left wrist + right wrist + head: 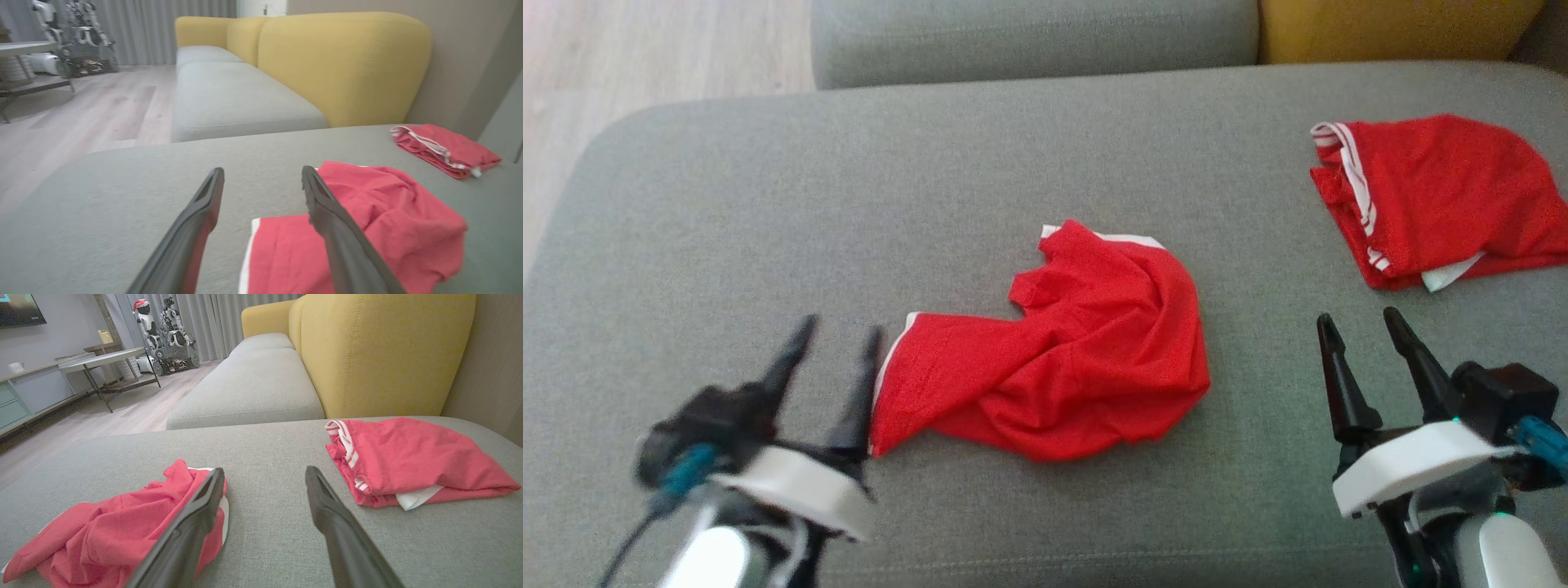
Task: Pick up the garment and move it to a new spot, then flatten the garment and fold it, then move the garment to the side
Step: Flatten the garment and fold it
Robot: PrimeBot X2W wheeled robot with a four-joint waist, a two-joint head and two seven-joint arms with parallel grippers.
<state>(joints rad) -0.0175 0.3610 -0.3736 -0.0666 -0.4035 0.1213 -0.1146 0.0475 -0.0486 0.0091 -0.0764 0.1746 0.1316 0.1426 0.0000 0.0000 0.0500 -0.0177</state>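
A crumpled red garment (1078, 359) with white trim lies in a heap in the middle of the grey cushion (768, 204). My left gripper (841, 328) is open just off its left hem, and its right finger almost touches the white edge. In the left wrist view the garment (367, 212) lies under and past the right finger of the open left gripper (263, 170). My right gripper (1357, 317) is open over bare cushion, well to the right of the heap. From the right wrist, the garment (114, 526) lies left of the right gripper (265, 470).
A second red garment (1429, 196) with white stripes lies loosely folded at the cushion's far right, also seen from the wrists (445, 149) (408, 461). A yellow sofa back (380, 351) and another grey seat (253, 384) stand behind. Wooden floor (645, 57) lies to the left.
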